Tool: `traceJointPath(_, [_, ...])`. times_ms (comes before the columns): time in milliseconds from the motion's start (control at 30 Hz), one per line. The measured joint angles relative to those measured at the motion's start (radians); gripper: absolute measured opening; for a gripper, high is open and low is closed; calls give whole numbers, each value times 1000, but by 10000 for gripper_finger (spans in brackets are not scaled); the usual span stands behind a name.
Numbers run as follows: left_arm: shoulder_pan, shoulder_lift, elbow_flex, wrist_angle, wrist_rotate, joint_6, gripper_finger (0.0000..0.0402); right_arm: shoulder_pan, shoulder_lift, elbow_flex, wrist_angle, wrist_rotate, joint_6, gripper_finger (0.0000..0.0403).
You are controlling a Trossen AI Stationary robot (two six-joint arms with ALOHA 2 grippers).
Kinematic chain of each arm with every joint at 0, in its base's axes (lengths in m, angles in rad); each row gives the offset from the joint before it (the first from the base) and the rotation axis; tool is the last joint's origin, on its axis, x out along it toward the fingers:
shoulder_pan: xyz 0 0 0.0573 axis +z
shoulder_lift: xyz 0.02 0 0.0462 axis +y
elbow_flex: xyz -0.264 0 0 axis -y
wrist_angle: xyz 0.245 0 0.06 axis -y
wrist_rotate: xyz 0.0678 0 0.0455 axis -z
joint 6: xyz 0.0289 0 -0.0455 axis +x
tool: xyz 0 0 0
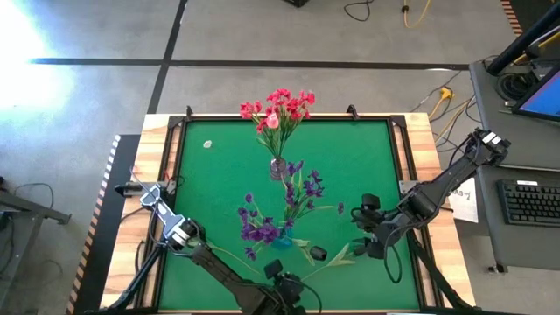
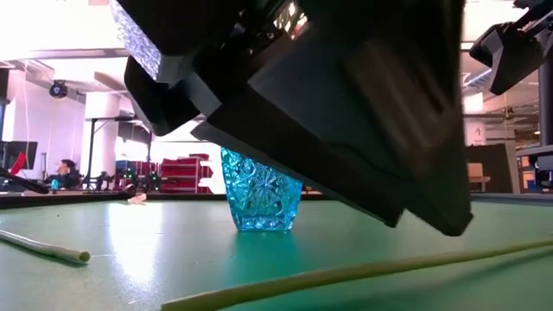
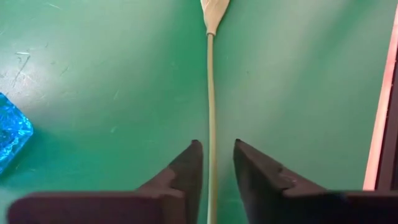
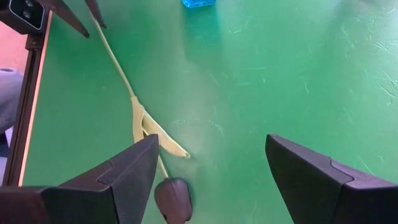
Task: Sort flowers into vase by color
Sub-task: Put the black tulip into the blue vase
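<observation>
Green table point(image 1: 367, 157) with 2 vases point(image 1: 277, 168), tulip point(image 1: 317, 253)

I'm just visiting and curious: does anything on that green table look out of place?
Yes: two flowers lie flat on the green table near the front edge, not standing in a vase like the red and purple flowers. The left gripper straddles one stem.

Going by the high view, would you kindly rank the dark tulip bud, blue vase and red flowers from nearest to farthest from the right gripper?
From the right gripper:
1. Dark tulip bud, just left of it, flat on the mat.
2. Blue vase, farther left, holding purple sprays.
3. Red flowers, at the far edge.
</observation>
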Motion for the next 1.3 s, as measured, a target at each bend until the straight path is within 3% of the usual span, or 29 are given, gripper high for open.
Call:
traceJointPath(200, [-3,4,-2,64,-91,52,151,0,0,0,0,-1,1,288])
traceJointPath(367, [5,9,-5,174,-160,155,176,0,0,0,4,-2,1,288])
traceJointPath(800, [76,66,-6,469,-232,450,178,0,0,0,10,-1,1,288])
traceJointPath(1300, [115,129,-5,498,-265,478,173,0,0,0,19,0,1,288])
